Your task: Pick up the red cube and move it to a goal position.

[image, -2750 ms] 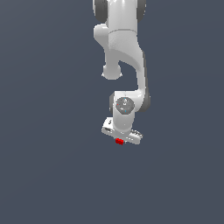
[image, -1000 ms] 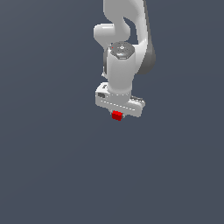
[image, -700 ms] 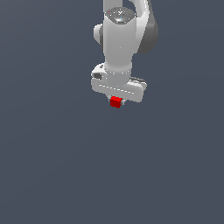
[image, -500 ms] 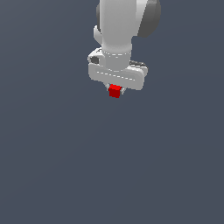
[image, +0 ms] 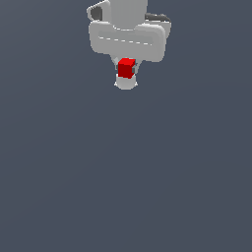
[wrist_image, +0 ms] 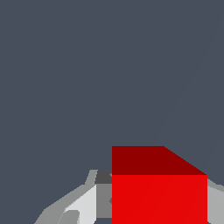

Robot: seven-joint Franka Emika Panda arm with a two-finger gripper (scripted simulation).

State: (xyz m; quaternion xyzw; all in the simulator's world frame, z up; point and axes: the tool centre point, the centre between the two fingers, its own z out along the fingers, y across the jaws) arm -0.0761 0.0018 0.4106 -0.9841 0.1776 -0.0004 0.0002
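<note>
The small red cube (image: pixel 126 68) sits between the fingers of my white gripper (image: pixel 126 70), near the top middle of the exterior view. The gripper is shut on the cube and holds it high above the dark grey floor. In the wrist view the red cube (wrist_image: pixel 157 188) fills the lower part of the picture, with a grey finger (wrist_image: pixel 81 205) on one side and another finger (wrist_image: pixel 215 203) on the other. The gripper's white body (image: pixel 127 40) hides most of the arm behind it.
A plain dark grey surface (image: pixel 126 187) fills the rest of both views. No other object shows. No goal marker is visible.
The gripper has risen steadily toward the top of the exterior view with the red cube in it, and it looks larger now. The cube has stayed in the grip throughout.
</note>
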